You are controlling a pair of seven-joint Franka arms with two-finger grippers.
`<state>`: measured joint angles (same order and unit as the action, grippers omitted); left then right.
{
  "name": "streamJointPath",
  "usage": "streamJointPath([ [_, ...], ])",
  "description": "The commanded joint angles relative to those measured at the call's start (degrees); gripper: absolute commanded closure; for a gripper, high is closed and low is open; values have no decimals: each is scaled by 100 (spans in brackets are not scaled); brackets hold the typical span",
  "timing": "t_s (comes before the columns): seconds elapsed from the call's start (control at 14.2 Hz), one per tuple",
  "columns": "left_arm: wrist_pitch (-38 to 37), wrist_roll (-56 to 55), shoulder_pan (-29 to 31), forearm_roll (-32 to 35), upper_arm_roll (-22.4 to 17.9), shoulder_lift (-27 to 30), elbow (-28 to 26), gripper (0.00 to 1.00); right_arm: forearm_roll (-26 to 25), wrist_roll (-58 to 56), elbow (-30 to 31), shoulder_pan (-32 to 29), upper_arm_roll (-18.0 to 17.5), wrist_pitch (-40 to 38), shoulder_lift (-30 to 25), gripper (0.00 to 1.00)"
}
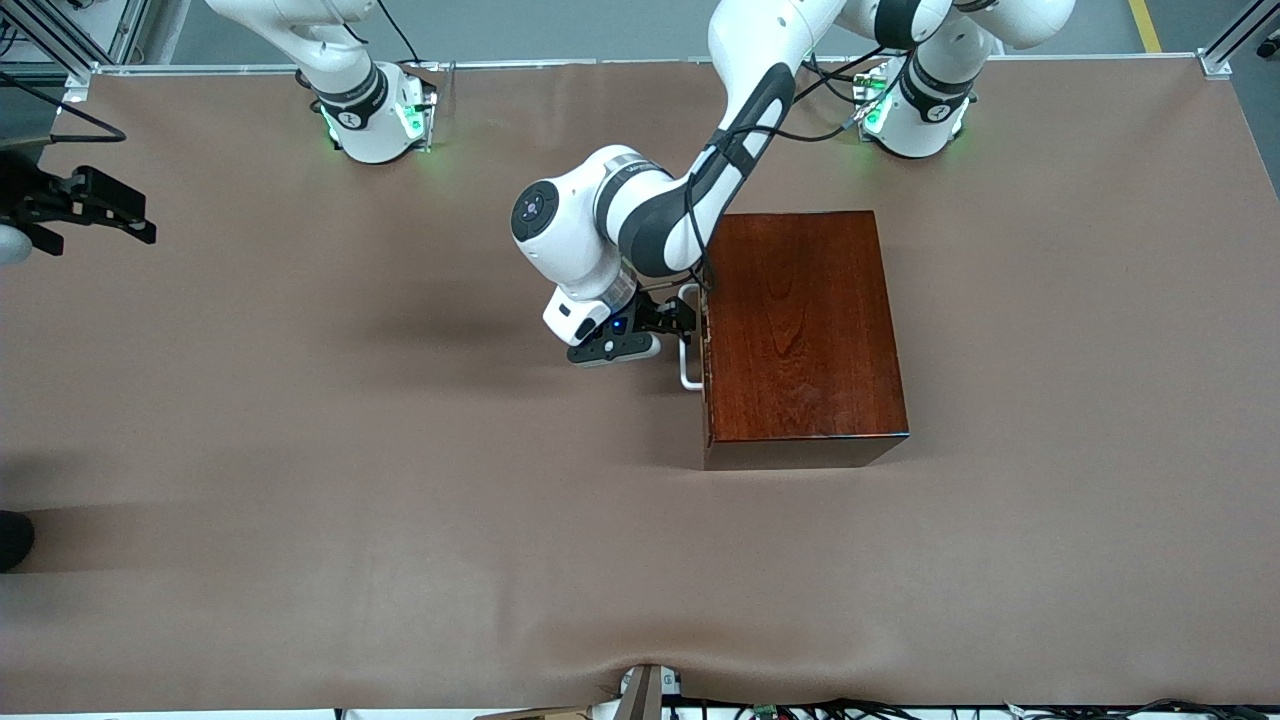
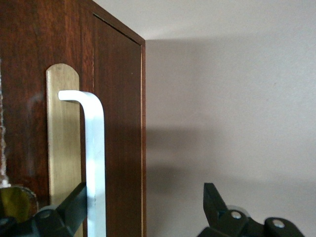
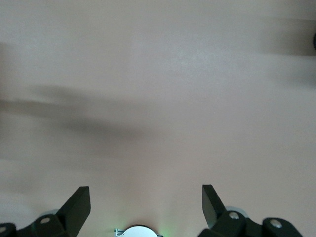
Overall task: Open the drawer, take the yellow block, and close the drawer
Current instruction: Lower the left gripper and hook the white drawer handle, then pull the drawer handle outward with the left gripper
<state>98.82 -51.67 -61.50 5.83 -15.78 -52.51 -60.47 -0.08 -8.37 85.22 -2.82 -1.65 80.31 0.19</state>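
The dark reddish-brown box point(image 1: 800, 330) stands near the table's middle, and its drawer point(image 2: 118, 123) is shut flush. The drawer front faces the right arm's end of the table. Its white bar handle point(image 1: 688, 375) sits on a brass plate point(image 2: 61, 138). My left gripper point(image 1: 672, 320) is open in front of the drawer, level with the handle point(image 2: 95, 163). The handle lies between the fingers, close against one finger point(image 2: 74, 202), and the other finger point(image 2: 213, 200) stands well clear. My right gripper point(image 1: 135, 215) waits open over the table's right-arm end, with only bare mat between its fingers point(image 3: 146, 202). The yellow block is hidden.
A brown mat point(image 1: 400, 480) covers the table. The arm bases point(image 1: 375, 115) point(image 1: 915, 110) stand along the edge farthest from the front camera. A dark round object point(image 1: 12, 540) pokes in at the right arm's end. A small fixture point(image 1: 645, 690) sits at the nearest edge.
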Motion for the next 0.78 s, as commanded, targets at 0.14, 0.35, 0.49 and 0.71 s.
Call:
streamJointPath([
  [0.14, 366, -344, -20, -161, 22, -84, 141, 0, 52, 28, -85, -105, -73, -41, 34, 0],
  [0.35, 463, -353, -20, -319, 22, -75, 150, 0, 52, 28, -93, -97, -73, -41, 34, 0],
  [0.49, 585, -501, -20, -372, 31, -75, 159, 0, 52, 28, -93, -105, -73, -41, 34, 0],
  [0.71, 647, -581, -20, -381, 118, -75, 159, 0, 52, 28, -93, -105, -73, -24, 42, 0],
])
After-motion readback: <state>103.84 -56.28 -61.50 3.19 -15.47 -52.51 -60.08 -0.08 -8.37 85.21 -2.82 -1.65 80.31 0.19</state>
